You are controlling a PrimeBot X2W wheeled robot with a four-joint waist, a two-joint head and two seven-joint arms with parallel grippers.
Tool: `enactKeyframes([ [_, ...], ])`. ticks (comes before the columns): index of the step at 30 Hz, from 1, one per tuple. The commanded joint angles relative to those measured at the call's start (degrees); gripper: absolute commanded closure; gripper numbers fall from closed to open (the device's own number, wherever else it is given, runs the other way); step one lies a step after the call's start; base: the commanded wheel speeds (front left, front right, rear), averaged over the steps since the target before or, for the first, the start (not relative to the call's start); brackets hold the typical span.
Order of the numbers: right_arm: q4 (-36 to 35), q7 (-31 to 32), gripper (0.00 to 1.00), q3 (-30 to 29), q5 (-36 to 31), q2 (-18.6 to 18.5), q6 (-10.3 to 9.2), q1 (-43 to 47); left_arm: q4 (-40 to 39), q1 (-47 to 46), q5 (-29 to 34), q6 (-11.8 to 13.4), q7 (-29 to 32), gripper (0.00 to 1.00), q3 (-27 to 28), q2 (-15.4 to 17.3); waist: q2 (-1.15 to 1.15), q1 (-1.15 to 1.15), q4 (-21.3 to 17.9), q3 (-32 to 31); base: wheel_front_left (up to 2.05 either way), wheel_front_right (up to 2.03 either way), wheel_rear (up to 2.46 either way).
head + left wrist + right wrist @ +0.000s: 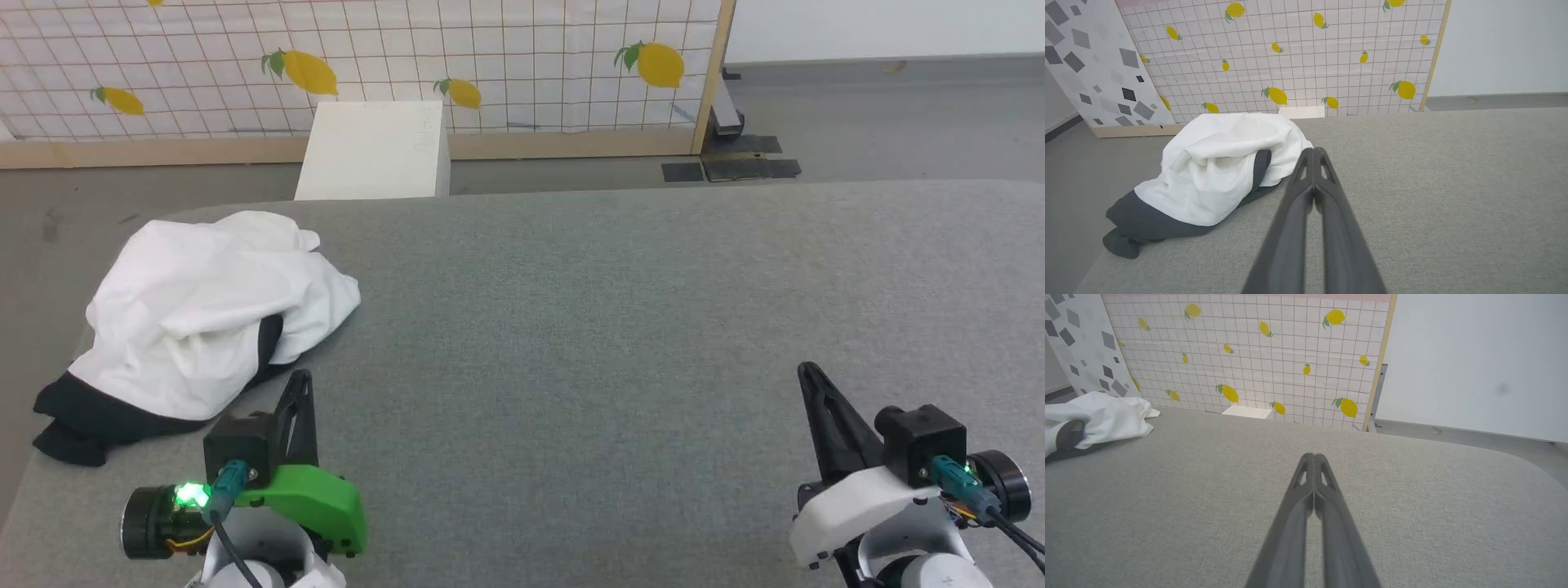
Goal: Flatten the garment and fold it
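The garment [196, 314] lies crumpled in a heap at the left end of the grey padded table [620, 327], white body on top and black sleeve fabric spilling toward the near left edge. It also appears in the left wrist view as the garment [1220, 171] and at the far left of the right wrist view as the garment [1102, 416]. My left gripper [302, 377] is shut and empty, its tips just right of the heap's near edge, apart from it. My right gripper [808, 369] is shut and empty over bare table at the lower right.
A white box [375, 151] stands on the floor behind the table's far edge. A lemon-patterned partition [490, 57] with a wooden frame closes the back. The garment's black part hangs near the table's left edge [33, 457]. Grey floor lies beyond.
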Motion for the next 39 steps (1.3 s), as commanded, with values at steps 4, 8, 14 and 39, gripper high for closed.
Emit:
enactKeyframes([
  [4, -0.3, 0.2, 1.00, 0.1, -0.4, 0.0, -0.09, -0.9, -0.1, 0.6, 0.7, 0.0, 0.1, 1.00, 0.1, -0.2, 0.00, 0.00, 0.0, 0.0, 0.00, 0.00, 0.00],
  [8, -0.3, 0.2, 1.00, 0.1, -0.4, 0.0, -0.09, -0.9, -0.1, 0.6, 0.7, 0.0, 0.1, 1.00, 0.1, -0.2, 0.00, 0.00, 0.0, 0.0, 0.00, 0.00, 0.00],
  [14, -0.3, 0.2, 1.00, 0.1, -0.4, 0.0, -0.09, -0.9, -0.1, 0.6, 0.7, 0.0, 0.1, 1.00, 0.1, -0.2, 0.00, 0.00, 0.0, 0.0, 0.00, 0.00, 0.00],
  [39, 0.2, -0.9, 0.00, -0.6, 0.4, 0.0, -0.01, -0.1, 1.3, -0.8, -1.7, 0.7, -1.4, 0.00, -1.3, 0.0, 0.00, 0.00, 1.1, 0.1, 0.00, 0.00, 0.00],
])
